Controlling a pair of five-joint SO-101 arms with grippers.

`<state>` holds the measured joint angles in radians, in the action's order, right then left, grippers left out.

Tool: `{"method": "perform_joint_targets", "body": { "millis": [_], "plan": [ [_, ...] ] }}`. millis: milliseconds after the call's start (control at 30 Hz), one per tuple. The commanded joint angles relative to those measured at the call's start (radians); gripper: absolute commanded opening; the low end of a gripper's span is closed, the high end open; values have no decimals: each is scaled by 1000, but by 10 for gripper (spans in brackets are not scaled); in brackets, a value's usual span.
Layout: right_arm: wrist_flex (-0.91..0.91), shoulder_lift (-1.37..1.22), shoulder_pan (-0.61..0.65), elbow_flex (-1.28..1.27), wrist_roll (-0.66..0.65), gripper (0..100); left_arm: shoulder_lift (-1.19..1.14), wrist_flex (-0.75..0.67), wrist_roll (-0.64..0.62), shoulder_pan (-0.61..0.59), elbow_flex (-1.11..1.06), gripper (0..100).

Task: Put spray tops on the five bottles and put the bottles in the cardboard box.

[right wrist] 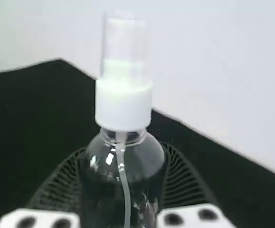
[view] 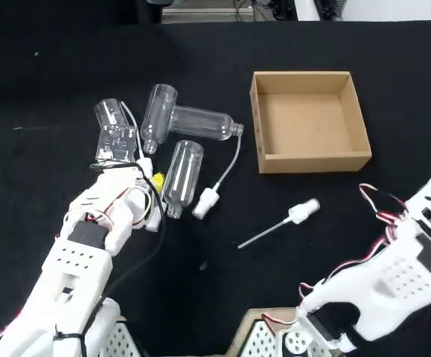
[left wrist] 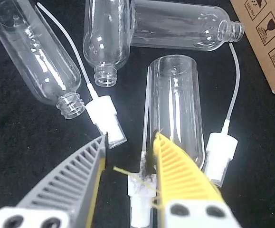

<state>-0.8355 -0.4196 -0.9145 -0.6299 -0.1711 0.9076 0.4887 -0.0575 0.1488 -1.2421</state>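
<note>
Four clear capless bottles lie left of the cardboard box [view: 310, 160]: one [view: 113, 117], one [view: 158, 114], one [view: 204, 123] and one [view: 183, 171]. My left gripper [left wrist: 129, 140] is open just in front of them, straddling a white spray top [left wrist: 139, 190] whose tube runs up beside a bottle [left wrist: 177, 104]. It sits close to the yellow finger [left wrist: 175, 180]. Two more spray tops [left wrist: 108, 118] [left wrist: 220, 152] lie nearby, and another [view: 304, 210] lies apart on the table. My right gripper [right wrist: 123, 194] is shut on an upright bottle [right wrist: 123, 166] with a spray top [right wrist: 123, 102] on it.
The box [left wrist: 270, 33] is open and nothing shows inside it. The left arm [view: 88, 253] comes in from the lower left and the right arm [view: 394, 275] from the lower right. The black table [view: 312, 44] stretches behind the box.
</note>
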Motion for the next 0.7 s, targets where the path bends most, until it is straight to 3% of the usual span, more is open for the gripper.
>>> {"method": "perform_joint_targets", "body": {
  "millis": [0,100,200,400,667],
  "plan": [
    [9,251,51,-71,-2,11,17,-17,0,1,15,148],
    [46,407,129,-145,-25,11,17,-17,0,1,15,148],
    [236,545,218,-148,-63,11,17,-17,0,1,13,148],
    [575,674,359,-5,72,11,17,-17,0,1,13,148],
    [612,507,537,165,95,11,17,-17,0,1,13,148]
  ]
}}
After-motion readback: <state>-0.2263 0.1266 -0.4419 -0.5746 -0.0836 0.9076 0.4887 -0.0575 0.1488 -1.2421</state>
